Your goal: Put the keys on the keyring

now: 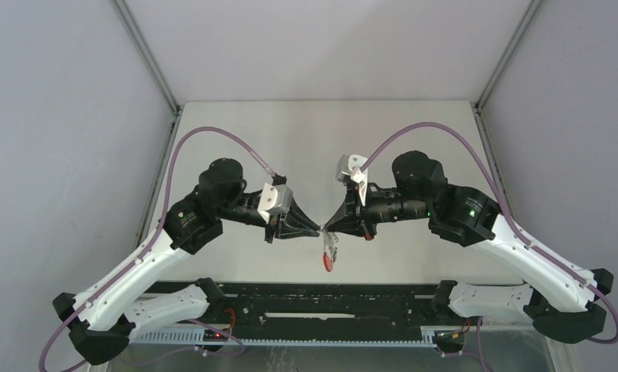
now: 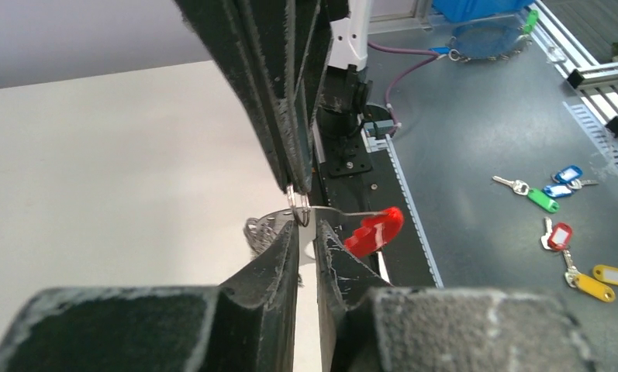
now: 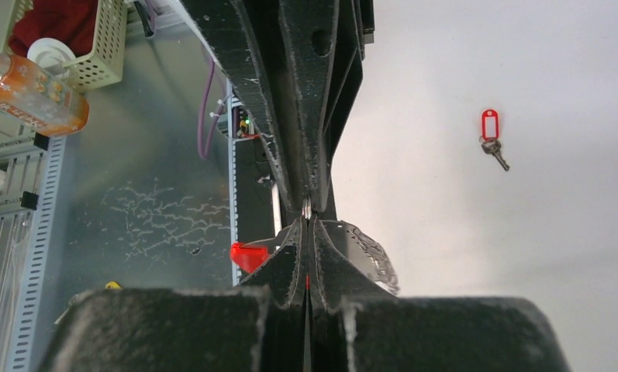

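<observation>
Left gripper (image 2: 307, 232): fingers standing slightly parted, grasping nothing I'm seeing. Keyring (image 1: 330, 258) hanging mid-air under meeting tips. Right gripper (image 3: 307, 226) clenching keyring. Red-tag key (image 3: 489, 136) lying apart on table (image 3: 484, 232). I'm judging right-to-left handover underway; next I'm needing left to close on keyring and right to let go.

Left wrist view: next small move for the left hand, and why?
Probably close the left hand on the keyring to take it. Its jaws stand slightly apart, the right hand appears to pinch the ring's small loop, and a red-tagged key lies loose on the table, not yet picked up.
</observation>
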